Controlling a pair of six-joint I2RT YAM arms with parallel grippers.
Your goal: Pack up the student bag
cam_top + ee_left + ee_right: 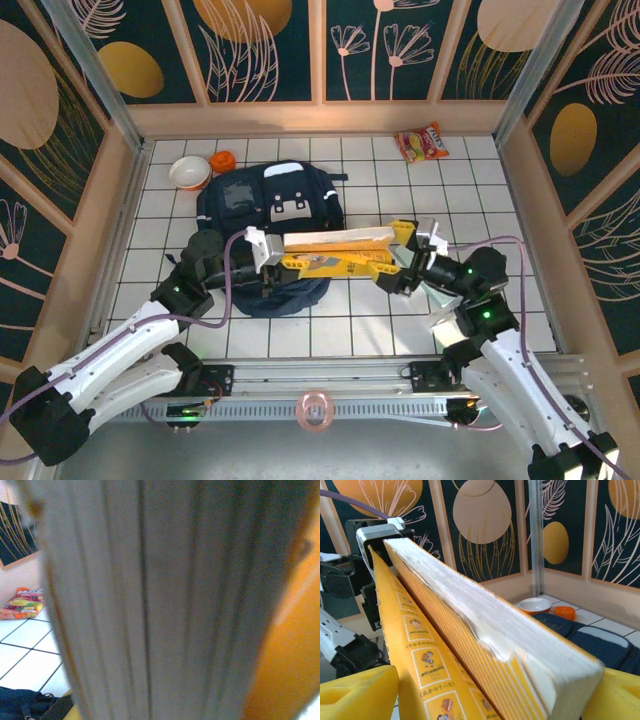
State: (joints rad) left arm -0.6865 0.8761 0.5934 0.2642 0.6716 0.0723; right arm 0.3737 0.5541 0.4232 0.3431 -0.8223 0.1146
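At the left end of the book [335, 250], the left gripper [262, 252] pinches it tight, while the right gripper [405, 262] stands with jaws spread either side of the other end. Under them, on the tiled table [420, 190], the student bag [265, 205] lies flat, long axis far-to-near, patch end toward the back wall. Soft and floppy, it is probably best held at its zip edge.

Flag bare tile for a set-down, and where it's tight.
Free: the tiles between the student bag and the snack packet; the right-hand tiles on the near side of that packet; the near strip between bag and rail. Crowded: centre, where the yellow book hangs over the bag's near end, and the far-left corner with the bowl.
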